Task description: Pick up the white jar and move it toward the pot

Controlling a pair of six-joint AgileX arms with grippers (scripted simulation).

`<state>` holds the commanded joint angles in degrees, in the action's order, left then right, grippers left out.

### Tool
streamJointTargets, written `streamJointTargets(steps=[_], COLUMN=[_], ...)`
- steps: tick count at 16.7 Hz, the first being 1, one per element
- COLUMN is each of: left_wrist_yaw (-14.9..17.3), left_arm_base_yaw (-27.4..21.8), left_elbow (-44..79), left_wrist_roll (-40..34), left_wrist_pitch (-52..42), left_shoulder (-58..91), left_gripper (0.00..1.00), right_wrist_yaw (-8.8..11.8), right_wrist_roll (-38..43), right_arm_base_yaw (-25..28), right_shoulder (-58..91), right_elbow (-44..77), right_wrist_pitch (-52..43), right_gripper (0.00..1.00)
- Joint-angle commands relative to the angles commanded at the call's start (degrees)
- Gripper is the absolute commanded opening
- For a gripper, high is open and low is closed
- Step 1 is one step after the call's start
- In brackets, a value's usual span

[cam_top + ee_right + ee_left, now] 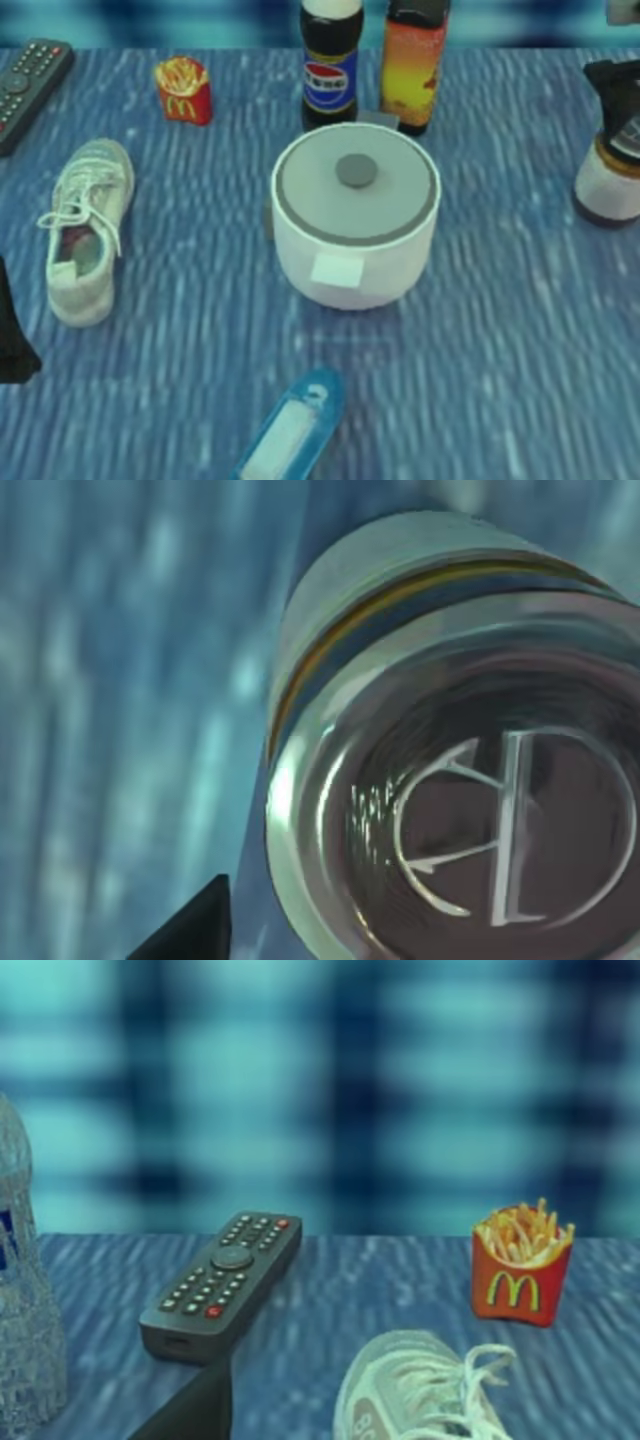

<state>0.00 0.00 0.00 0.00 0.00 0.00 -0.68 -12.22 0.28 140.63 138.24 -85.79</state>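
Observation:
The white jar (605,187) stands upright at the table's right edge, with a white body and a dark base. My right gripper (620,105) hangs directly over it and covers its lid in the top view. In the right wrist view the jar's dark embossed lid (500,830) fills the lower right of the picture, with the orange-brown band (400,595) above and to the left of it. One dark fingertip (195,925) stands beside the jar, apart from it, so the gripper is open. The pot (355,225), large and white with a grey lid and knob, sits mid-table, well to the left of the jar. My left gripper (12,340) is parked at the left edge, open.
A cola bottle (331,65) and an orange-labelled bottle (415,65) stand right behind the pot. On the left side are a white shoe (88,230), a fries box (184,90) and a remote (30,85). A blue flat object (292,430) lies near the front edge.

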Motion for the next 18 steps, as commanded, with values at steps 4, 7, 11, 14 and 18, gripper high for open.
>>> streamJointTargets(steps=[4,7,11,14,18], left_wrist_yaw=[0.00,0.00,0.00,0.00,0.00], left_arm_base_yaw=[0.00,0.00,0.00,0.00,0.00], left_elbow=[0.00,0.00,0.00,0.00,0.00], left_wrist_roll=[0.00,0.00,0.00,0.00,0.00], left_wrist_pitch=[0.00,0.00,0.00,0.00,0.00], left_shoulder=[0.00,0.00,0.00,0.00,0.00], left_gripper=[1.00,1.00,1.00,1.00,1.00], right_wrist_yaw=[0.28,0.28,0.28,0.29,0.31], right_wrist_roll=[-0.86,-0.86,-0.95,-0.90,-0.81], right_arm_base_yaw=[0.50,0.50,0.34,0.45,0.55], right_shoulder=[5.15,5.15,4.95,4.14,3.35], right_elbow=[5.20,5.20,4.07,-1.76,-9.16], right_wrist_pitch=[-1.85,-1.85,-0.80,4.13,10.69], right_gripper=[1.00,1.00,1.00,1.00,1.00])
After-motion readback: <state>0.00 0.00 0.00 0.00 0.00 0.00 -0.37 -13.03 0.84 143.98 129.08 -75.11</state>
